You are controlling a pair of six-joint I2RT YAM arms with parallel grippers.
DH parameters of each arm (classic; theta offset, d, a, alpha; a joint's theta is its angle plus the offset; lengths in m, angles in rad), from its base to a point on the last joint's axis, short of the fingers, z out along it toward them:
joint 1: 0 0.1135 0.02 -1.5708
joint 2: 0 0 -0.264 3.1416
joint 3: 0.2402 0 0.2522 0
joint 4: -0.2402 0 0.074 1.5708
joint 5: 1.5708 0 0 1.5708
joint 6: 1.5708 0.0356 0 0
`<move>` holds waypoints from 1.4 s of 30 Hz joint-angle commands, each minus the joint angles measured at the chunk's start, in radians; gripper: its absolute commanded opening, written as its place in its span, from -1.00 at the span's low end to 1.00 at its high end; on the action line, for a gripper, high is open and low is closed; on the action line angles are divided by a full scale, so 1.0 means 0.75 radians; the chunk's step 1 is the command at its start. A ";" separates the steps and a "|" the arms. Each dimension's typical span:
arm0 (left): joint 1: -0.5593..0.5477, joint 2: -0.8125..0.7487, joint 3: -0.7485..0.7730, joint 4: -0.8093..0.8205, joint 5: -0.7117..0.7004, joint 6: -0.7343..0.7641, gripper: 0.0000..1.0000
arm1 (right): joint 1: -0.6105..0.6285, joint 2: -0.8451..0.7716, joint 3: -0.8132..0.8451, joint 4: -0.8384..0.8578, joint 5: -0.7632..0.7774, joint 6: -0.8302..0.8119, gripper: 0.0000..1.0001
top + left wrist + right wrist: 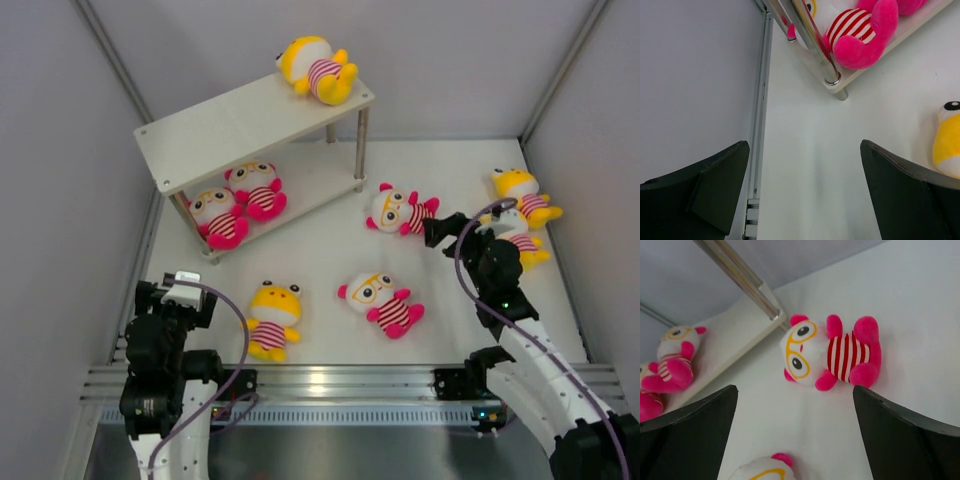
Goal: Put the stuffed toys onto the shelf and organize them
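The right gripper (796, 432) stood spread, facing the pink-limbed striped plush toy (835, 354). A shallow pinch (soft, round body) might let it slip.

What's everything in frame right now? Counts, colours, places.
shelf: 1, off-white, two tiers, back left of table
top-tier toy: 1, yellow, right end of top board
lower-tier toys: 2, pink, side by side on lower board
loose pink toys: 2, one by the shelf's right post, one mid-table
loose yellow toys: 3, one front left, two at right edge, one partly hidden
table: 1, white
walls: grey, left, back, right
left gripper: open, over bare table near the shelf's corner
right gripper: open, above the pink toy by the shelf
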 commanded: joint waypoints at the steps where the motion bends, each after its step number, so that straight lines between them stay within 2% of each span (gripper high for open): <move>1: 0.027 0.026 0.068 0.062 -0.034 -0.061 0.98 | 0.063 0.230 0.251 -0.298 -0.156 -0.094 0.94; 2: 0.029 0.028 0.082 0.056 -0.028 -0.071 0.98 | 0.088 0.362 0.291 -0.321 -0.181 -0.129 0.79; 4: 0.042 0.034 0.123 0.039 -0.016 -0.079 0.98 | 0.153 0.571 0.401 -0.419 -0.258 -0.220 0.69; 5: 0.046 0.038 0.135 0.031 -0.008 -0.081 0.98 | 0.155 0.641 0.446 -0.456 -0.323 -0.231 0.62; 7: 0.058 0.052 0.174 0.003 0.017 -0.079 0.98 | 0.155 0.743 0.565 -0.552 -0.298 -0.253 0.49; 11: 0.072 0.056 0.223 -0.034 0.080 -0.075 0.98 | 0.135 0.797 0.620 -0.522 -0.147 -0.317 0.47; 15: 0.078 0.058 0.250 -0.041 0.109 -0.067 0.98 | 0.133 0.864 0.751 -0.660 0.025 -0.397 0.49; 21: 0.080 0.052 0.231 -0.041 0.136 -0.049 0.98 | -0.036 1.054 0.907 -0.659 0.001 -0.495 0.56; 24: 0.080 0.050 0.233 -0.041 0.148 -0.044 0.98 | -0.141 1.163 1.017 -0.655 -0.080 -0.495 0.59; 28: 0.080 0.050 0.236 -0.041 0.180 -0.028 0.98 | -0.241 1.255 1.028 -0.577 -0.236 -0.483 0.61; 29: 0.080 0.054 0.232 -0.039 0.191 -0.024 0.98 | -0.256 1.271 1.030 -0.553 -0.325 -0.479 0.62; 38: 0.093 0.056 0.227 -0.036 0.201 -0.012 0.98 | -0.295 1.464 1.001 -0.238 -0.634 -0.383 0.62; 41: 0.101 0.054 0.225 -0.036 0.205 -0.006 0.98 | -0.303 1.519 0.991 -0.174 -0.676 -0.350 0.47; 42: 0.103 0.056 0.221 -0.036 0.201 -0.001 0.98 | -0.303 1.537 0.991 -0.170 -0.680 -0.336 0.29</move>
